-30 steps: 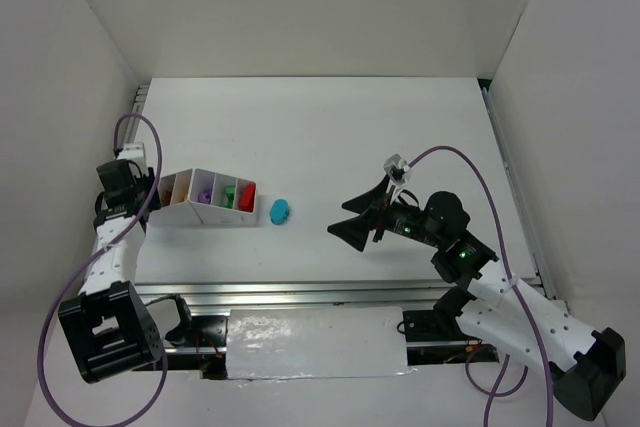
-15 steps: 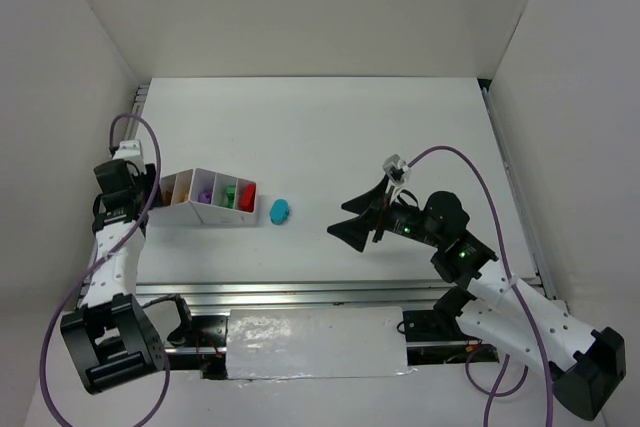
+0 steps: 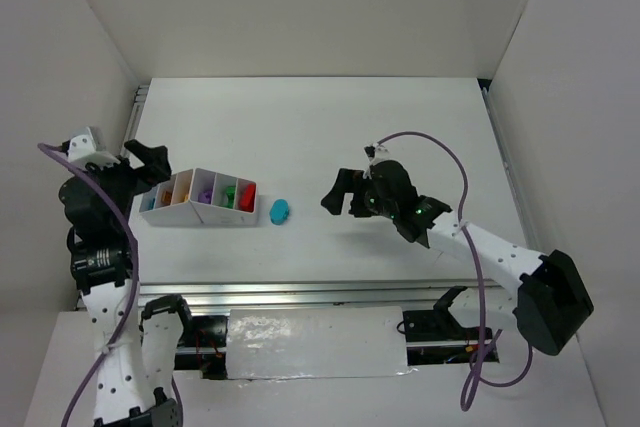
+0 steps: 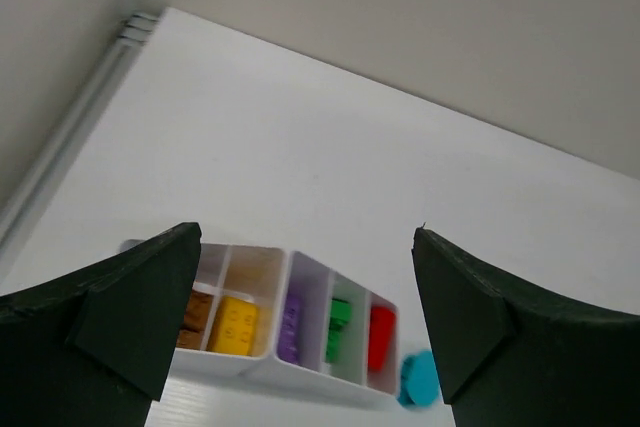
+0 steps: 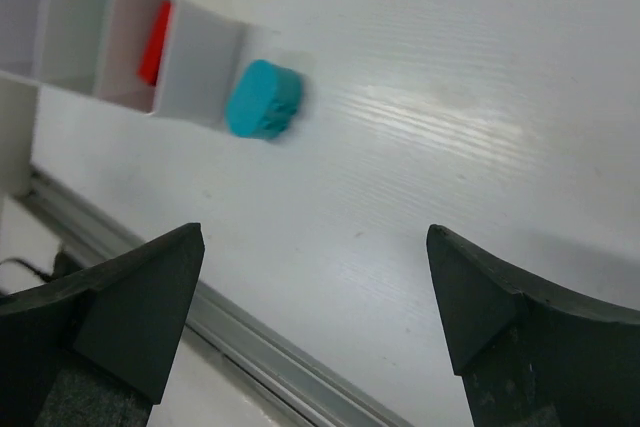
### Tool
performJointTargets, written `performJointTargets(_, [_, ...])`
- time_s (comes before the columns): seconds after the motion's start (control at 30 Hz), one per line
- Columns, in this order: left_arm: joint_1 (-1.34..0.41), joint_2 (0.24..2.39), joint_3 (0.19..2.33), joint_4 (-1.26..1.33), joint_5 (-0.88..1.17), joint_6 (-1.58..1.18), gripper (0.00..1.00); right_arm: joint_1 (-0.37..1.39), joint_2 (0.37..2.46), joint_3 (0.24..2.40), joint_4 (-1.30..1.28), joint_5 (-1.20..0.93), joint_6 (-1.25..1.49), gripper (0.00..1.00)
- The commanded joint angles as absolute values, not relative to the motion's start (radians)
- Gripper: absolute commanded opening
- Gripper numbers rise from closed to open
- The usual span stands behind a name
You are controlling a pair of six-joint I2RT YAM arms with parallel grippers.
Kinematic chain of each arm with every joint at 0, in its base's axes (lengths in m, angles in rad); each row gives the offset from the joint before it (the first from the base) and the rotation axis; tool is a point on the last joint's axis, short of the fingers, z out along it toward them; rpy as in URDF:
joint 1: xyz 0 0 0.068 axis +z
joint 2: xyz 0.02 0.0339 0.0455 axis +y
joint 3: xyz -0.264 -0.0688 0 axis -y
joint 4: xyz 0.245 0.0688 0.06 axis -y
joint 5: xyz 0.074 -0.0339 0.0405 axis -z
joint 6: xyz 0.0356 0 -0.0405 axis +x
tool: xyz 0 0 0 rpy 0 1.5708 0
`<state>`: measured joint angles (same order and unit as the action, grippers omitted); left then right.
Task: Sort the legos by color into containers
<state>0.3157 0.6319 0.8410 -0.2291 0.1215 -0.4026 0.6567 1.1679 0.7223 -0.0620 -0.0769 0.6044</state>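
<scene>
Nearest me, both arms reach out from the table's (image 3: pixel 400 127) front edge. The right gripper (image 5: pixel 316 232) has its jaws spread wide with nothing between them. It sits at about 3 o'clock from the one loose piece, a rounded teal lego (image 5: pixel 264 99), and well apart from it. The left gripper (image 4: pixel 306 232) hangs above the 9 o'clock end of the white tray (image 4: pixel 250 367), also spread wide and empty.

The teal lego lies on the table just off the tray's 3 o'clock end. I cannot tell whether it touches the wall. Inside the tray sit a yellow brick (image 4: pixel 232 325), a purple brick (image 4: pixel 291 322), a green brick (image 4: pixel 339 325) and a red brick (image 4: pixel 380 335), each in its own slot. The 9 o'clock end slot has a blue piece in it.

My worry is the tight spot. A finger coming down on the tray side could catch the wall and shove the light tray, jumbling the sorted bricks. The oval shape could also squirt out of a skewed pinch. Released too soon, it would land in with the red.
</scene>
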Motion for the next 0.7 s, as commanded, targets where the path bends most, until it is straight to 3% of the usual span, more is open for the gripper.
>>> performJointTargets(0.0, [0.262,0.653,0.945,-0.363,0.328,-0.431,1.0,0.663,1.166,0.749,-0.161,0.124,0.748,1.0])
performJointTargets(0.13, [0.158,0.649,0.994,-0.46,0.238,-0.414,1.0,0.661,1.129,0.75,-0.207,0.205,0.807,1.0])
performJointTargets(0.3, [-0.113,0.689,0.957,-0.494,0.079,-0.471,0.99,0.66,1.003,0.742,-0.297,0.305,0.834,1.0])
performJointTargets(0.4, [-0.373,0.787,0.904,-0.425,-0.087,-0.511,1.0,0.655,0.918,0.756,-0.378,0.347,0.827,1.0])
performJointTargets(0.43, [-0.547,0.867,0.911,-0.408,-0.244,-0.515,0.99,0.652,0.873,0.764,-0.396,0.353,0.827,1.0])
performJointTargets(0.5, [-0.677,0.96,0.937,-0.403,-0.392,-0.525,1.0,0.65,0.826,0.767,-0.44,0.362,0.828,1.0])
performJointTargets(0.67, [-0.721,1.218,1.002,-0.307,-0.313,-0.526,0.99,0.649,0.68,0.74,-0.453,0.328,0.836,1.0])
